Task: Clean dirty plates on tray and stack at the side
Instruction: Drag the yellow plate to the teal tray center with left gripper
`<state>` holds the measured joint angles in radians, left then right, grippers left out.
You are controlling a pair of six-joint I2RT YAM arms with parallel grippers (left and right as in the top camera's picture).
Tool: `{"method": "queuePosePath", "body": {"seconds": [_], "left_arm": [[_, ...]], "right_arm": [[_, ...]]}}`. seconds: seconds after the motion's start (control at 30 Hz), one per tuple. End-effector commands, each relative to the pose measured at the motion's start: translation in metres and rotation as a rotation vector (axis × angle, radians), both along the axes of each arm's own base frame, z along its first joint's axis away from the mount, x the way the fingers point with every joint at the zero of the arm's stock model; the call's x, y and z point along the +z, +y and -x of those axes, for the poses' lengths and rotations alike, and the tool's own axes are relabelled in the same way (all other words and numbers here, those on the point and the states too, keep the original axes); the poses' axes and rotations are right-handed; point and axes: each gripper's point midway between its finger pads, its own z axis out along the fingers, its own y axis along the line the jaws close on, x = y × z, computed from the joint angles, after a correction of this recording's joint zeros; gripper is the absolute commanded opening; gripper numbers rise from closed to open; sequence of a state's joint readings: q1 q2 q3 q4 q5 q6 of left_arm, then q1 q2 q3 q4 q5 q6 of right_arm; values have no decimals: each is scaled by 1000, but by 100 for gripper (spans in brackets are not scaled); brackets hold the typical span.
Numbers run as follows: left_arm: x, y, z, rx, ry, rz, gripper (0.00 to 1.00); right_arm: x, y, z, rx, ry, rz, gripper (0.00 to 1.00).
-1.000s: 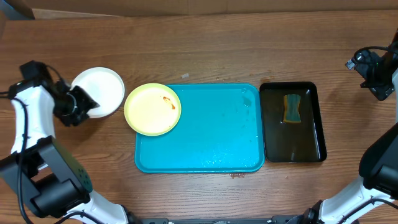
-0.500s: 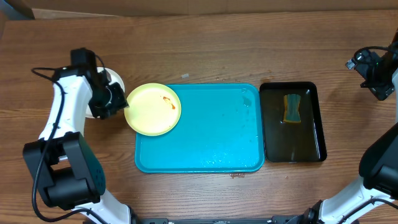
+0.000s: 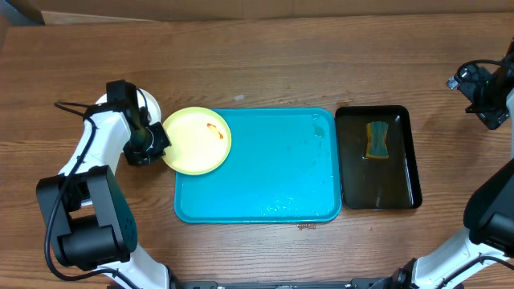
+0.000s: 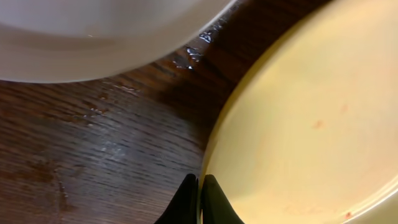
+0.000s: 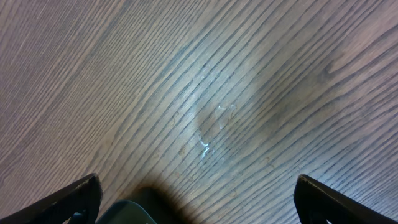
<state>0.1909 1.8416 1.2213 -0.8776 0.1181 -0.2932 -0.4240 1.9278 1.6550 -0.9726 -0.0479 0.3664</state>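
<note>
A pale yellow-green plate (image 3: 197,141) with orange-red smears lies mostly over the far left corner of the turquoise tray (image 3: 273,197) and only slightly over the table. My left gripper (image 3: 159,143) is shut on this plate's left rim; in the left wrist view the black fingertips (image 4: 188,198) pinch the rim of the yellow-green plate (image 4: 311,124). A white plate (image 4: 93,37) sits just beyond, and overhead that white plate (image 3: 149,103) is mostly hidden by my left arm. My right gripper (image 5: 199,205) hangs open over bare wood at the far right.
A narrow black tray (image 3: 401,197) stands right of the turquoise one, with a yellow-green sponge (image 3: 376,140) in it. Water drops show on the wood between the two plates. The table's far side is bare wood.
My left gripper swung from the white plate over to the yellow-green plate's left rim and closed on it. The right arm has not moved.
</note>
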Motion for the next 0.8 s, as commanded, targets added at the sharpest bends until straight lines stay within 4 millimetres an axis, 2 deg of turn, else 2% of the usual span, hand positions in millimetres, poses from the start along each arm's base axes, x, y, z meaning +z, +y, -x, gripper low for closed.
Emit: {"method": "queuePosePath", "body": {"seconds": [0.0, 0.13, 0.33, 0.43, 0.47, 0.53, 0.57, 0.77], "left_arm": [[7, -11, -1, -5, -29, 36, 5], [8, -23, -1, -34, -28, 53, 4], [9, -62, -2, -133, -29, 91, 4], [9, -85, 0, -195, -26, 93, 4], [9, -103, 2, -240, -25, 93, 4], [9, -118, 3, -287, -32, 91, 5], [8, -133, 4, -319, -34, 73, 5], [6, -153, 6, -304, -47, -55, 9]], "right_arm": [[11, 0, -2, -7, -26, 11, 100], [11, 0, -2, -6, -26, 11, 100], [11, 0, -2, -7, -26, 11, 100], [11, 0, -2, -7, -26, 11, 100], [11, 0, -2, -7, -26, 11, 100], [11, 0, -2, -7, -26, 11, 100], [11, 0, -2, -6, -26, 11, 100], [11, 0, -2, -6, -26, 11, 100]]}}
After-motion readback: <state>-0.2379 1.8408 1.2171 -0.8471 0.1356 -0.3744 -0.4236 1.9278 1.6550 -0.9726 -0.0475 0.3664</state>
